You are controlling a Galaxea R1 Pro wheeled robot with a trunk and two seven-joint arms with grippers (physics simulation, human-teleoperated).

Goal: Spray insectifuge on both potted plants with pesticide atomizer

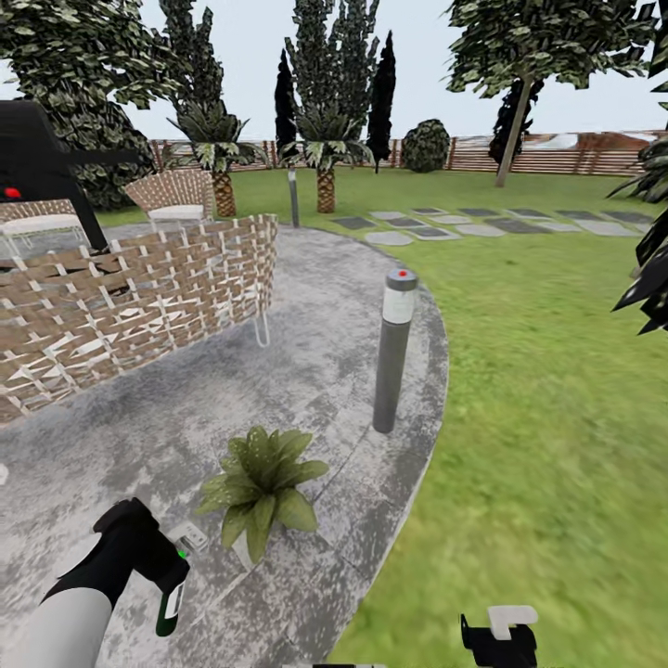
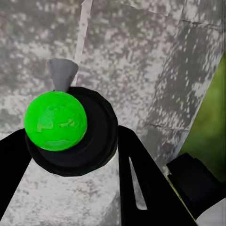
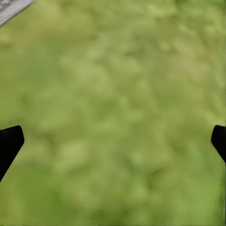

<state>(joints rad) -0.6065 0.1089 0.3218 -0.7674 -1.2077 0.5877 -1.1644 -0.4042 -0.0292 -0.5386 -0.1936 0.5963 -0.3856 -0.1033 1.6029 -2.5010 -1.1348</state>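
My left gripper (image 1: pixel 174 583) is shut on the pesticide atomizer (image 1: pixel 191 537), a dark green bottle with a white label and a bright green ball on top. It is held low over the stone patio (image 1: pixel 139 436), just left of one potted plant (image 1: pixel 263 482). That plant is a speckled green rosette whose leaves hide its pot. In the left wrist view, the atomizer's green ball (image 2: pixel 55 120) sits on a black round cap with a grey nozzle (image 2: pixel 62 73), between my black fingers (image 2: pixel 141 188). The other potted plant is out of view. My right gripper (image 1: pixel 501 638) (image 3: pixel 113 141) hangs open over the lawn (image 1: pixel 557 417).
A grey bollard light (image 1: pixel 393 353) stands at the patio's edge, right of and behind the plant. A wicker sofa (image 1: pixel 130 306) fills the left. Two scaly-trunked palms (image 1: pixel 325 158), stepping slabs (image 1: pixel 482 223) and a slatted fence (image 1: pixel 557 158) lie farther off.
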